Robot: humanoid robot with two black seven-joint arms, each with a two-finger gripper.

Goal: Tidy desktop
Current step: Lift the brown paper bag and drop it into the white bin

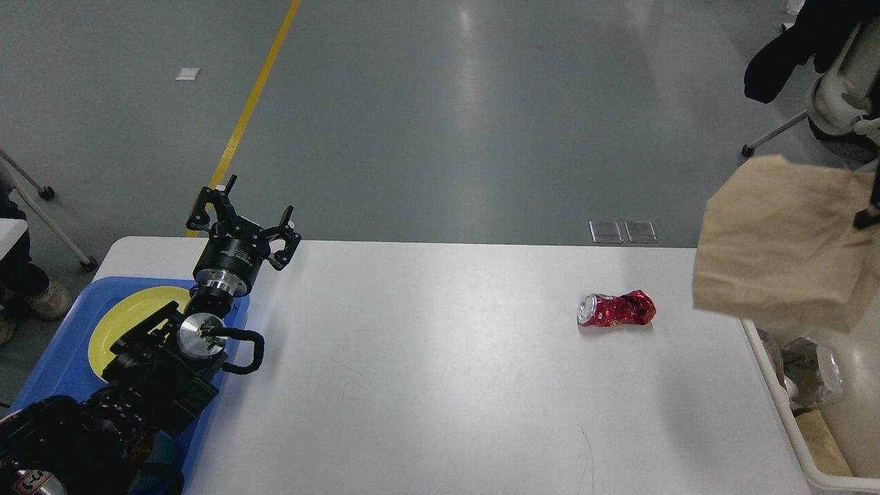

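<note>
One brown paper bag (777,240) hangs over the bin (790,419), its holder nearly out of frame; released early, it could land on the bench (426,357); left pincer (242,218) apart, right pincer's state untellable.

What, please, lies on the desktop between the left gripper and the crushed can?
Nothing: in the head view the desktop is bare between the left gripper and the can.

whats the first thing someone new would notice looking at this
Probably the crumpled brown paper bag hanging in the air at the right edge, above the beige rectangular bin, with only a sliver of the right gripper showing at its side. Next, the crushed red drink can lying alone on the large white desktop, and the open left gripper raised by the blue plastic tray.
</note>
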